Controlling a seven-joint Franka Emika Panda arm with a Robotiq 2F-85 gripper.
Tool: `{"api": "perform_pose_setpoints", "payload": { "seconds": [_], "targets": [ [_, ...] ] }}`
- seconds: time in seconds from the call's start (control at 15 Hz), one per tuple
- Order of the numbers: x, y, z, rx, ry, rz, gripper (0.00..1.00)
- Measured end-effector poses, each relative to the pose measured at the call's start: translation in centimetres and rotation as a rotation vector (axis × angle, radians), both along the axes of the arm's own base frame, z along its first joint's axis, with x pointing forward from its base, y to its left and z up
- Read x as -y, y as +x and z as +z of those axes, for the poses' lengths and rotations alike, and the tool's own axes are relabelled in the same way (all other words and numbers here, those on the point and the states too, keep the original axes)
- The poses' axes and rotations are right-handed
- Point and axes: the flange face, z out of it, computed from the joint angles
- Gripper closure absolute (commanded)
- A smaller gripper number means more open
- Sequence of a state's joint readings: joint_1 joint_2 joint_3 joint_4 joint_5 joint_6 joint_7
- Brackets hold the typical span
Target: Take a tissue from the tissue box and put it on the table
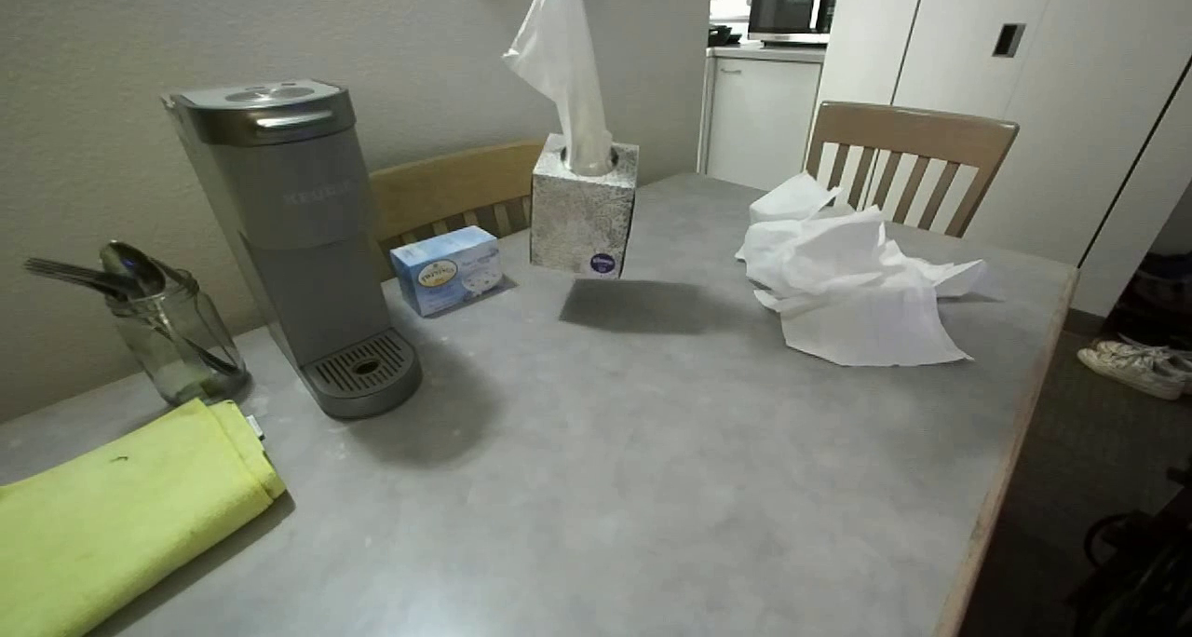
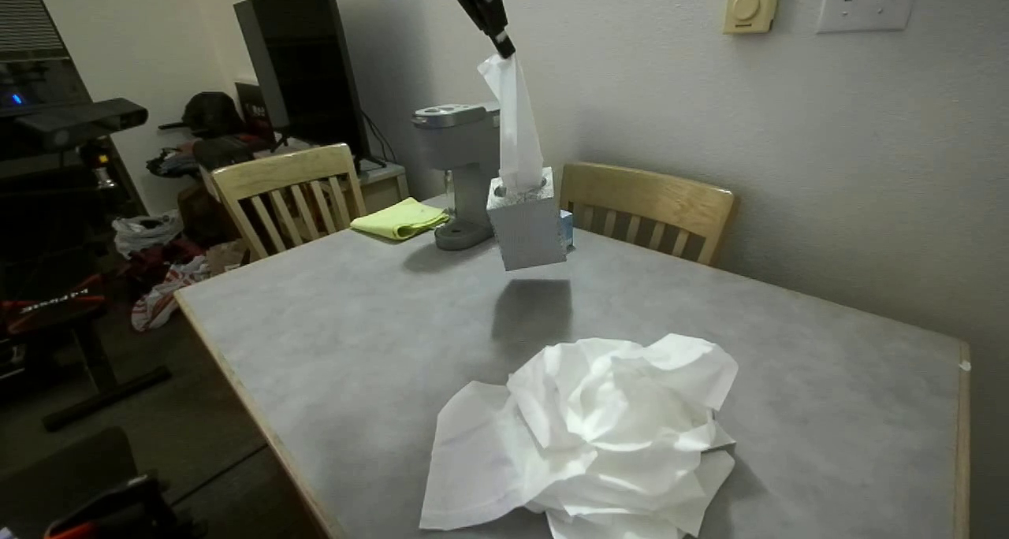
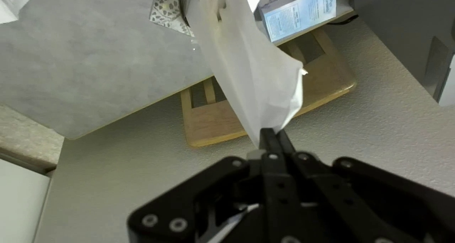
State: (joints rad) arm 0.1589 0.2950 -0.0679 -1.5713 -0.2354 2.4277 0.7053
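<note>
1. Tissue (image 1: 573, 78) is stretching betw. gripper (image 3: 275, 131) and Kleenex box (image 1: 582, 218); jaws are pinching its top end.
2. Box is dangling above table (image 1: 652, 469), prob. b/c it's snagging the tissue's lower end.
3. Box's wt. alone is apparently not freeing it.

Pale textured wall (image 2: 851, 153) behind the wall-side chair (image 2: 650, 195); we see both in all three views. In an exterior view we find, above and to the right of this chair, a cream control box (image 2: 751, 5) with a round dial and a double switch plate (image 2: 869, 1); to its left, another slatted chair (image 2: 280, 170), a television (image 2: 303, 62) and, farthest, a window blind (image 2: 31, 19). In an exterior view we note, to the right of the wall-side chair, a microwave (image 1: 790, 11) above a white cabinet (image 1: 764, 106), a brown chair (image 1: 913, 129) before tall white doors (image 1: 968, 69), and dimly lit floor (image 1: 1071, 451).
</note>
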Motion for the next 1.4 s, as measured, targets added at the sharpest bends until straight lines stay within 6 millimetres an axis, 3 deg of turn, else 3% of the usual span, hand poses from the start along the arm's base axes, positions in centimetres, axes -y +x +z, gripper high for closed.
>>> {"api": "perform_pose_setpoints", "payload": {
  "seconds": [0.87, 1.07, 1.4],
  "targets": [
    [0.6, -6.6, 7.4, -0.094, 0.058, -0.035, 1.00],
    [1.6, -6.8, 6.1, -0.141, 0.097, 0.012, 1.00],
    [4.1, -7.3, -0.9, -0.274, 0.150, 0.056, 1.00]
  ]
}}
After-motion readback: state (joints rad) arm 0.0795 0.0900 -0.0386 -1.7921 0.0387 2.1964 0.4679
